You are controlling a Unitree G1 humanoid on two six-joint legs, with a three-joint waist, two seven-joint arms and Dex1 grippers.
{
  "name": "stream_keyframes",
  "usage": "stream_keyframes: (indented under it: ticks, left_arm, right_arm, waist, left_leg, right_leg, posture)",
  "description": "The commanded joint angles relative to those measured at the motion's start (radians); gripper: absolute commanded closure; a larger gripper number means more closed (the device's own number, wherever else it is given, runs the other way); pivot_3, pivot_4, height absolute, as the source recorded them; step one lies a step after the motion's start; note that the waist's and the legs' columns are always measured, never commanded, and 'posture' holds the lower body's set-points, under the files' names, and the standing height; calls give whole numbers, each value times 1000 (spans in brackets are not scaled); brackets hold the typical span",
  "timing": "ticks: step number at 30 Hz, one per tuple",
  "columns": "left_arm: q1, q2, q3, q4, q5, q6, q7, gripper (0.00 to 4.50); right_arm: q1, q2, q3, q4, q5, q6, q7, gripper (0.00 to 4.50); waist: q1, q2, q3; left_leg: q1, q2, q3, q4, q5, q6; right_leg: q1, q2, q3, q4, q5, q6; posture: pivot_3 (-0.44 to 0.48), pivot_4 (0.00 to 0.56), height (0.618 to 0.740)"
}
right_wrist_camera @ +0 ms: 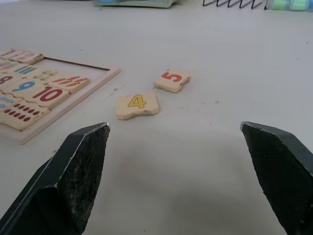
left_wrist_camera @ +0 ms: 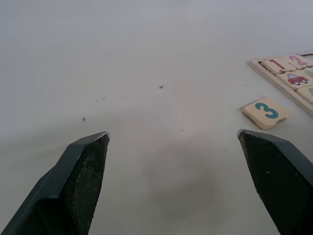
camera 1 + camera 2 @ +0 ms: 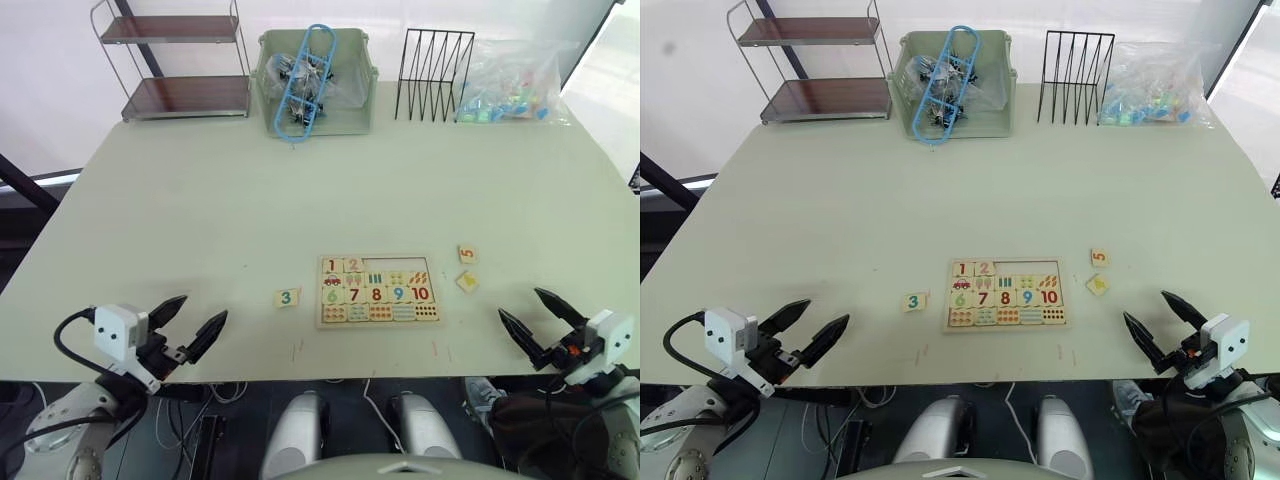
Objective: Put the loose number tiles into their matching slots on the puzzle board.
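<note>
Left gripper [image 3: 190,318]: hanging at the near left edge of the table [image 3: 200,200], fingers spread wide, grasping nothing.
Right gripper [image 3: 537,312]: hanging at the near right edge, fingers likewise spread and empty.
Tile 3 [image 3: 287,297]: lying loose and flat just left of the puzzle board [image 3: 378,291], to the right of and slightly beyond the left gripper; this arm is the nearer one to it.
Tile 4 [image 3: 467,282]: lying just right of the board, beyond the right gripper and to its left, turned at a slant.
Tile 5 [image 3: 467,254]: sitting just beyond tile 4, apart from it; the right arm is nearer to both.
Top row slots [image 3: 398,264]: tiles 1 and 2 are sitting at its left end; the rest of the row is looking vacant.
Readable writing: 1, 2 in the top row; 6, 7, 8, 9, 10 below; 3, 4, 5 on the loose tiles.
Coming move, as a judgement: either gripper is needing to reach forward and inward toward the board.
Far edge: a two-tier shelf [image 3: 180,60], a green bin [image 3: 315,70], a black wire rack [image 3: 433,60] and a plastic bag [image 3: 515,80] are standing well away.
</note>
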Motion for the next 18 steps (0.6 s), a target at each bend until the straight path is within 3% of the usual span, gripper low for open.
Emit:
stream_keyframes:
  ticks: [1,18]
  left_arm:
    - [3,-1,-2,-10,2,-42,0,44]
    - [8,-10,-38,29,19,-87,11,44]
  right_arm:
    - [13,-7,-13,-49,10,-7,-5,0]
    - [31,-14,-27,-94,71,36,4,0]
  waist:
    - [0,0,0]
    - [0,0,0]
  left_leg:
    - [0,0,0,0,0,0]
    - [0,1,0,0,0,0]
  right_leg:
    - [0,0,0,0,0,0]
    - [0,1,0,-2,0,0]
  posture:
    - [0,150,740]
    - [0,150,740]
